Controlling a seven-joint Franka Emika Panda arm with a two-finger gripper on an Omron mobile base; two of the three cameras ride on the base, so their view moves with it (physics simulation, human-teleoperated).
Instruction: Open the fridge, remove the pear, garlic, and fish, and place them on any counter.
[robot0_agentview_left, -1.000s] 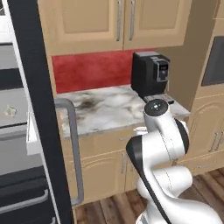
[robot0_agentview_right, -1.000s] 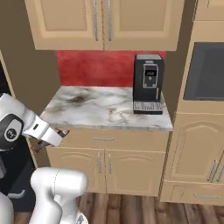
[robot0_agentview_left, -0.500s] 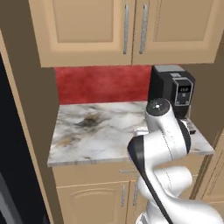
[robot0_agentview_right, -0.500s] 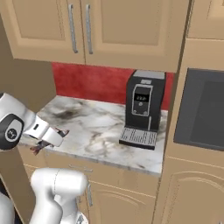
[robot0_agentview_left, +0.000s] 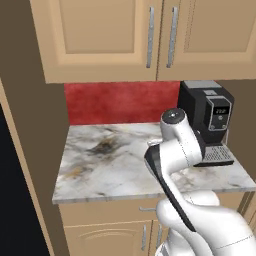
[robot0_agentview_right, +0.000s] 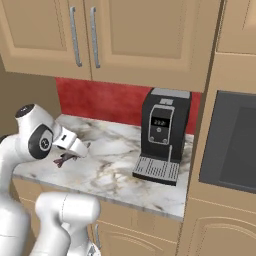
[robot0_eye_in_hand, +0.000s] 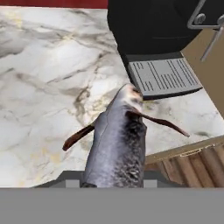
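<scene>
One fish (robot0_eye_in_hand: 117, 146) sits clamped in the end effector (robot0_agentview_right: 75, 153), whose jaws are closed around the thick part of its body, holding it in the air above the surface (robot0_agentview_left: 110, 165). From the hand view the fish's long axis runs straight out from the jaws, head leading, and that head points toward the drip tray of the coffee machine (robot0_agentview_right: 162, 135). It is grey and silvery with a darker speckled back, and two thin reddish-brown fins stick out, one to each side. From the right base view the fish shows as a small dark shape just under the white hand, over the left part of the marble, near the front edge.

One white arm reaches up from below, its round joint cap standing in front of the coffee machine in the left base view. One black coffee machine stands at the right end of the surface, against the red backsplash (robot0_agentview_left: 120, 102). Two upper cabinet doors (robot0_agentview_left: 105, 35) hang above, each with one grey vertical handle. One dark built-in oven (robot0_agentview_right: 232, 142) sits in the tall tan unit to the right.
</scene>
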